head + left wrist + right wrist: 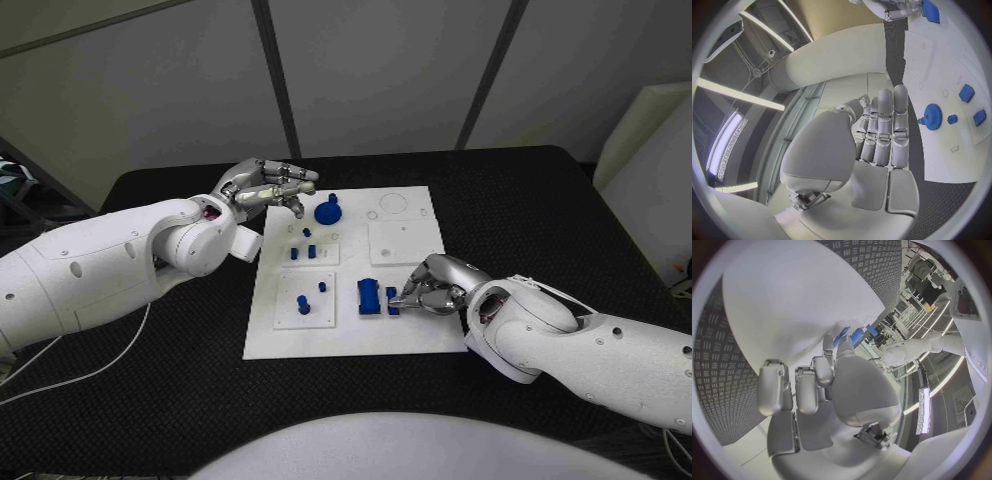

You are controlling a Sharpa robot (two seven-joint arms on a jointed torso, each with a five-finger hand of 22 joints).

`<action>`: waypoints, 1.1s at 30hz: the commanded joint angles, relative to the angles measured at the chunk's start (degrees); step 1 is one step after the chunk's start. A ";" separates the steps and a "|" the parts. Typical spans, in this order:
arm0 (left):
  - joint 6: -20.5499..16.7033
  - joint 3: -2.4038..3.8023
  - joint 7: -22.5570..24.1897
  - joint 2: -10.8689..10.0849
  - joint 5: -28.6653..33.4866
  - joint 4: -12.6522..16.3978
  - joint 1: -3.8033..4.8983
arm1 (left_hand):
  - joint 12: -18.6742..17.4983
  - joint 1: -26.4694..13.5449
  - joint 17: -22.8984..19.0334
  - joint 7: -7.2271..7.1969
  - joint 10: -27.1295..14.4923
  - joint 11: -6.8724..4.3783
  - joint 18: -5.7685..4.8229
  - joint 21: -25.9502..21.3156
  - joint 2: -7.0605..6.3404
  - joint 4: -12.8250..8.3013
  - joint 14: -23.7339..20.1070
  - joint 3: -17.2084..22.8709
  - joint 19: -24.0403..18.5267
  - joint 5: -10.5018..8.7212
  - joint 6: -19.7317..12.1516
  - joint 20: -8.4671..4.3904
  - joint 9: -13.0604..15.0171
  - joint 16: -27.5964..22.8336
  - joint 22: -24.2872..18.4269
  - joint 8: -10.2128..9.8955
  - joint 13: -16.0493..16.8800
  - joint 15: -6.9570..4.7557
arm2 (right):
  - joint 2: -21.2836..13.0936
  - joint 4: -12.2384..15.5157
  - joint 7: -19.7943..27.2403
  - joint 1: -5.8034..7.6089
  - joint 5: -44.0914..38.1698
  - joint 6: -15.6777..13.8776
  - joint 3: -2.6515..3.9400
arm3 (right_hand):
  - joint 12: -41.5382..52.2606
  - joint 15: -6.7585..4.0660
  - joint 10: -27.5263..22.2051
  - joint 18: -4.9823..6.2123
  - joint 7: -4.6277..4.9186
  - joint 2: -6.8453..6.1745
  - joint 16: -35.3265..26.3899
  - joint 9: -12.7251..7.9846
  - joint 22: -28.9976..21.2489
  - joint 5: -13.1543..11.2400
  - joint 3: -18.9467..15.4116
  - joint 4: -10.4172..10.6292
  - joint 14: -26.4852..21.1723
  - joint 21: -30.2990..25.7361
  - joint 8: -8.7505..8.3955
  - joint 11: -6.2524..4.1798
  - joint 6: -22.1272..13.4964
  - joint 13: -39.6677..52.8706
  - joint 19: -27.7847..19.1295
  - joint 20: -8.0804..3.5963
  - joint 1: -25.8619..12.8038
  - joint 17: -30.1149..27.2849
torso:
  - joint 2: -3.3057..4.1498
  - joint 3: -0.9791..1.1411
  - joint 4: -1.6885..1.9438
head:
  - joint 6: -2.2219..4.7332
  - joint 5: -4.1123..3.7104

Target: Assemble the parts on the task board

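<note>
Right robot hand point(430, 287) pinches a blue rectangular part point(392, 301) on the white task board point(353, 330), beside a larger blue block point(369, 295). Left robot hand point(267, 188), fingers straight and empty, hovers beside a toothed blue gear point(329, 210) above the black bench point(173, 340).

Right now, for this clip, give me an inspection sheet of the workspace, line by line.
Surface: black table, textured top.
Job's things: white task board at the centre; blue gear at its far end, small blue parts on its raised plates, blue block near the right hand.
Clutter: nothing seen.
Hands: left hand hovers by the board's far left corner, holding nothing visible; right hand touches the blue block, grip unclear.
Cables: white cable on the table under the left arm.
Surroundings: grey wall panels.
</note>
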 commanded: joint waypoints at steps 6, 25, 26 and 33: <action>0.64 0.04 0.01 0.04 0.18 0.03 0.08 | 0.27 -0.28 -0.05 0.00 -0.45 -0.09 -0.63 0.02 0.22 0.12 -0.37 0.38 -0.46 0.13 -0.40 -0.01 -0.09 -0.01 0.08 0.38 -0.05 0.17 | 0.01 -0.74 1.48 -0.12 -1.25 1.61 -0.17 | 0.11 -0.21 0.30 -0.27 -0.01 0.40 0.36 -0.01 4.85 -0.17 -0.72 0.51 4.79 0.41 0.25 0.07 -0.31 0.02 0.24 -0.16 -0.07 7.91 | -0.02 -0.01 -0.08 | 0.04 0.08; -1.45 0.04 2.65 -0.21 2.48 -0.15 0.07 | 0.53 -1.71 -0.18 -0.07 -0.61 -0.06 -0.70 -0.04 -0.44 0.51 -0.35 -0.11 -0.61 -0.08 -0.58 0.18 -0.10 0.13 0.19 0.51 -0.07 0.35 | -4.62 1.00 19.39 1.75 15.91 -4.49 -0.19 | -11.67 2.02 -6.80 2.56 3.18 0.53 -8.08 -1.58 -6.37 4.57 -4.17 2.95 1.97 -10.60 -3.29 2.82 -8.86 -7.59 -7.56 1.74 -1.87 -2.47 | -0.86 -0.29 -0.21 | 1.40 -0.11; -1.61 0.04 3.01 -0.13 3.12 -0.31 0.07 | 0.61 -2.93 -0.20 -0.14 -0.68 -0.05 -0.76 -0.24 -0.89 1.16 -0.35 -0.83 -0.70 -0.16 -0.70 0.35 -0.11 0.19 0.07 0.53 -0.07 0.50 | -4.77 0.44 20.93 2.12 18.60 -4.34 -0.19 | -14.57 2.24 -8.50 3.11 3.44 0.52 -10.10 -1.77 -8.72 4.43 -4.32 2.93 1.30 -13.00 -3.67 3.11 -9.46 -9.58 -9.11 1.99 -1.67 -4.69 | -1.04 -0.38 -0.23 | 1.64 -0.17; -3.16 0.04 5.18 1.17 6.89 -2.93 0.07 | -0.38 -5.89 -4.02 -0.29 -2.67 0.64 -0.73 -7.31 -1.94 3.94 -6.13 -5.41 -5.40 -0.17 -2.22 1.84 -0.15 -7.02 -4.86 0.84 -1.05 1.65 | -4.09 -6.94 30.28 5.20 39.20 -2.63 -0.16 | -35.06 3.82 -20.05 7.33 4.99 2.17 -43.17 -2.62 -32.40 5.16 -4.28 0.76 -9.19 -39.08 -5.21 4.68 -11.02 -25.27 -22.50 3.53 2.14 -35.30 | -2.85 -1.13 -0.18 | 3.84 -0.47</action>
